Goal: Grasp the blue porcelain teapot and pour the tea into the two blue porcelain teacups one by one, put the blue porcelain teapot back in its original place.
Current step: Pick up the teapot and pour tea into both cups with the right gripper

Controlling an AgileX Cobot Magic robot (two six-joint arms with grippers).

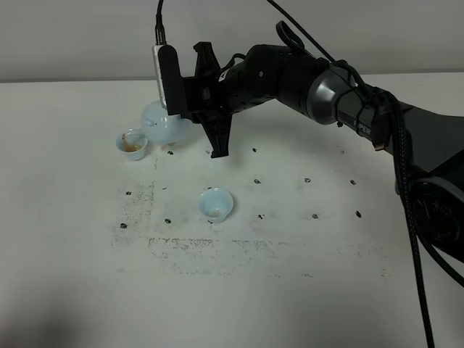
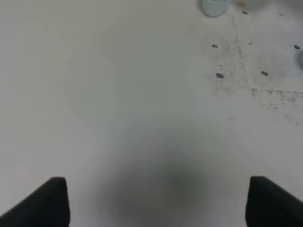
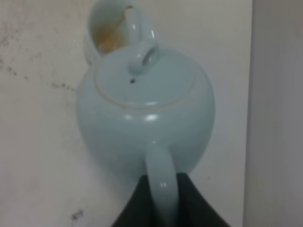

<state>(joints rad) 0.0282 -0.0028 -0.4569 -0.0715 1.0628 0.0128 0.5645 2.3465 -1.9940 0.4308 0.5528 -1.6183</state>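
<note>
Right gripper point(image 3: 163, 201) held the blue porcelain teapot point(image 1: 161, 122) by its handle, pouring into the far-left teacup point(image 1: 133, 144); next, presumably, a levelled carry to the near teacup point(image 1: 216, 204).

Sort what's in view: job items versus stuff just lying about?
Job: blue porcelain teapot, handle in the shut right pincer; far teacup holding tea; near teacup.
Lying about: black marks on the table; open left pincer, idle.

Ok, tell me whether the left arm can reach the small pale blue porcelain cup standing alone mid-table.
Probably yes: the left gripper hangs open over bare table, and nothing crowds that cup.
</note>
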